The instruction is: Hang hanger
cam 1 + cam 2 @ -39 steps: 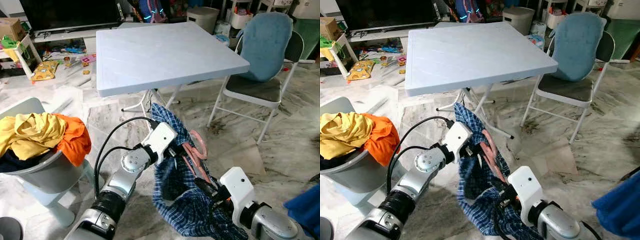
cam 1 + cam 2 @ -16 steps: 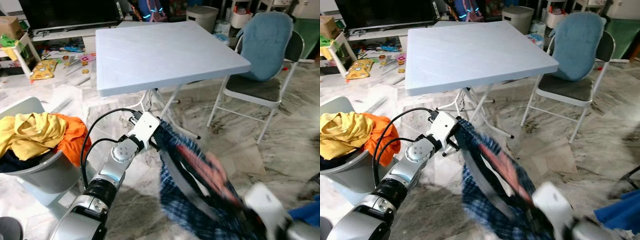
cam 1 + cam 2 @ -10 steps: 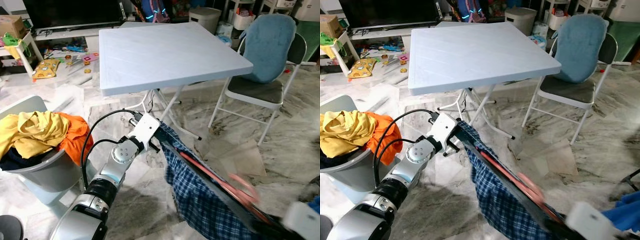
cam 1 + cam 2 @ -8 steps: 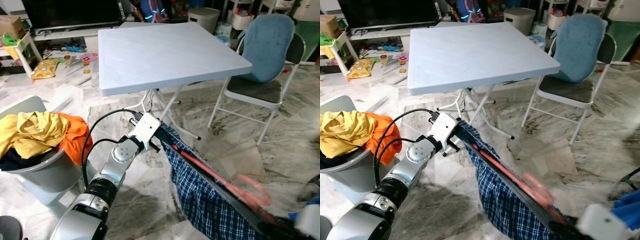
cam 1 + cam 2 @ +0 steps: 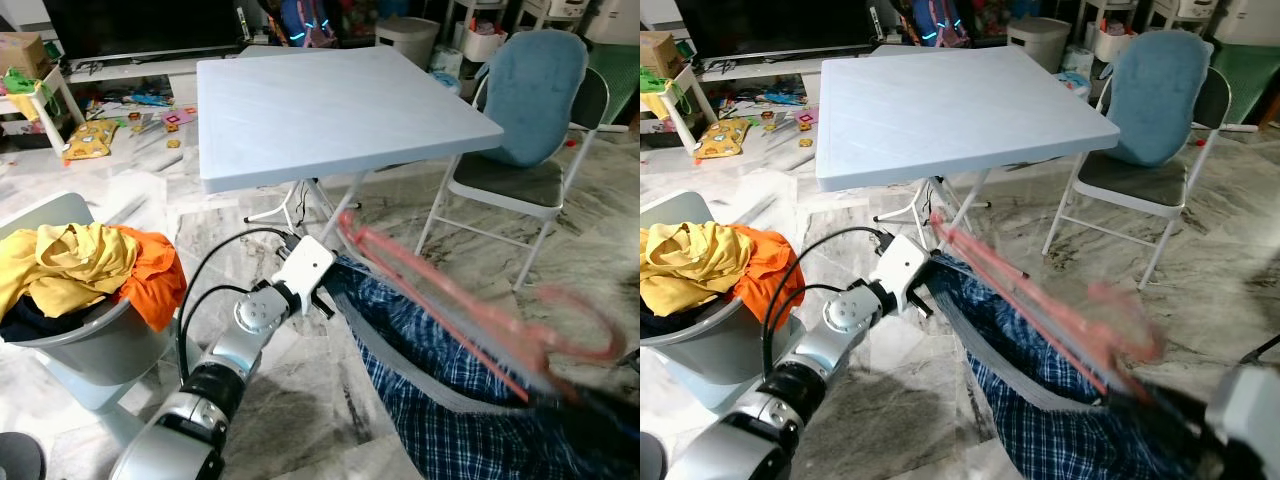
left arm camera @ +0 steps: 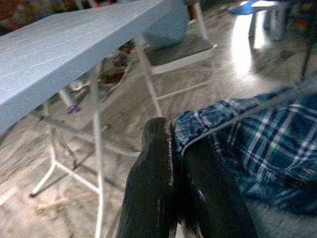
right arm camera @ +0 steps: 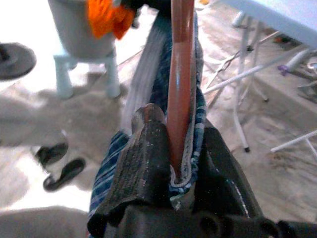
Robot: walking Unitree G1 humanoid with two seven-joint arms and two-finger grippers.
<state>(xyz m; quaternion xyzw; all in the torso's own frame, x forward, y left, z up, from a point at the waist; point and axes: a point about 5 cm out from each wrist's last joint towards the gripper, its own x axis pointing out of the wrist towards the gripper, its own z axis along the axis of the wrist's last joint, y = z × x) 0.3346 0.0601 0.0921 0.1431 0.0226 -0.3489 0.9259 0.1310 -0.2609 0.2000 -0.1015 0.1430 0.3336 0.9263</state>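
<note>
- Spanning the space between the two grippers: blue plaid shorts or trousers, stretched low over the marble floor (image 5: 300, 400) in front of the table (image 5: 330, 100).
- Left gripper (image 6: 178, 148): fingers pressed together on one edge of the garment, just below and in front of the table's near edge; in the left wrist view the plaid cloth bunches right at the fingertips (image 6: 157, 130).
- Right gripper (image 7: 174, 148): fingers clamped on the pink hanger (image 7: 181, 64) together with a fold of the garment's waistband; the hanger bar runs straight out from between the fingers, with plaid cloth wrapped along it.
- Pink hanger, head views (image 5: 470, 310): blurred, tilted, its high end near the left gripper and its hook end reaching toward the lower right, lying just above the garment's upper edge.
- Laundry basket (image 5: 90, 350): grey, at the robot's left, heaped with yellow and orange clothes (image 5: 90, 265).
- Folding chair (image 5: 520, 150): right of the table, blue cover on its back.
- Toys (image 5: 90, 135): scattered on the floor beyond the table's left side, near a television stand (image 5: 130, 65).
- Pair of dark slippers (image 7: 59, 163): on the floor, seen past the right gripper.
</note>
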